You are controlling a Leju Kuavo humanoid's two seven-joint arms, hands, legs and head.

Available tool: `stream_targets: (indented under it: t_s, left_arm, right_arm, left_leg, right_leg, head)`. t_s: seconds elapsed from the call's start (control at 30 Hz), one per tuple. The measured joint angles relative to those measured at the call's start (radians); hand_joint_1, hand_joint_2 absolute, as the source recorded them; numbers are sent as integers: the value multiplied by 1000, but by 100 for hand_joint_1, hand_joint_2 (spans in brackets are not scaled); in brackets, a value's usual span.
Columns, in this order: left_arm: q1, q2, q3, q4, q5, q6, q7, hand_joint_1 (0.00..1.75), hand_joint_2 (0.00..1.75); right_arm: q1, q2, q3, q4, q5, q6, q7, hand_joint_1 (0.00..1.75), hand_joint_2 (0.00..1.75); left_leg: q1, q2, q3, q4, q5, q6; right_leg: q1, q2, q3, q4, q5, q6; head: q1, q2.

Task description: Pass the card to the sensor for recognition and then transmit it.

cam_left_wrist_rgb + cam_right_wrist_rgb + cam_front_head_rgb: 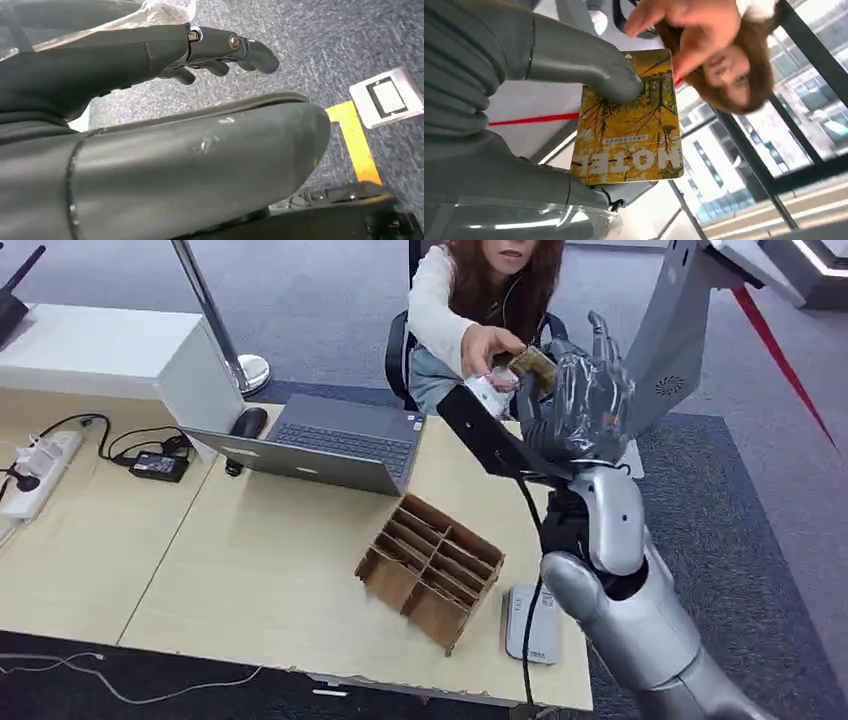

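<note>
Yellow hotel card [629, 125] pinched in raised right hand [524, 125].

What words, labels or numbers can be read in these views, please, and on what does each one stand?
"HOTEL": on the yellow card held in the right hand, seen upside down in the right wrist view.
A smaller line of print above it on the card: too small to read.
The grey card reader on the table: no legible marking.

The flat rectangular yellow hotel key card [629, 122], printed with golden autumn trees and the word HOTEL, is sitting raised above the far edge of the table, pinched by the robot's right hand [585, 400]; a person's hand [684, 22] is touching its far end. The white slab-shaped card sensor [532, 623] is lying flat near the table's front edge
</note>
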Motion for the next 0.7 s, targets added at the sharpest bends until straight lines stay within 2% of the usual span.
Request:
stream_targets:
  t_s: [0.43,0.5,0.53,0.57,0.6,0.7]
  left_arm:
    - [0,0,0,0,0,-4,-9,0,0]
    - [0,0,0,0,0,-5,-6,0,0]
    - [0,0,0,0,0,-6,-6,0,0]
    - [0,1,0,0,0,-6,-5,0,0]
    - [0,1,0,0,0,-6,-4,0,0]
    - [0,1,0,0,0,-6,-7,0,0]
  right_arm:
    - [13,25,29,182,-47,-26,8,155,175]
    - [18,24,29,200,-74,-48,18,148,175]
    - [19,24,28,207,-85,-56,18,126,175]
    - [21,23,27,214,-94,-63,18,9,175]
    - [21,23,27,219,-101,-67,18,0,175]
    - [21,23,26,231,-135,-95,11,0,175]
  left_leg:
    - [0,0,-2,0,0,0]
    - [0,0,-2,0,0,0]
    - [0,0,-2,0,0,0]
    - [0,0,-2,0,0,0]
    - [0,0,-2,0,0,0]
    - [0,0,-2,0,0,0]
  right_leg:
    - [0,0,-2,0,0,0]
    - [0,0,-2,0,0,0]
    - [0,0,-2,0,0,0]
    - [0,0,-2,0,0,0]
    - [0,0,-3,0,0,0]
    - [0,0,-3,0,0,0]
  head:
    - [0,0]
    - [0,0]
    - [0,0]
    - [0,0]
    - [0,0]
    - [0,0]
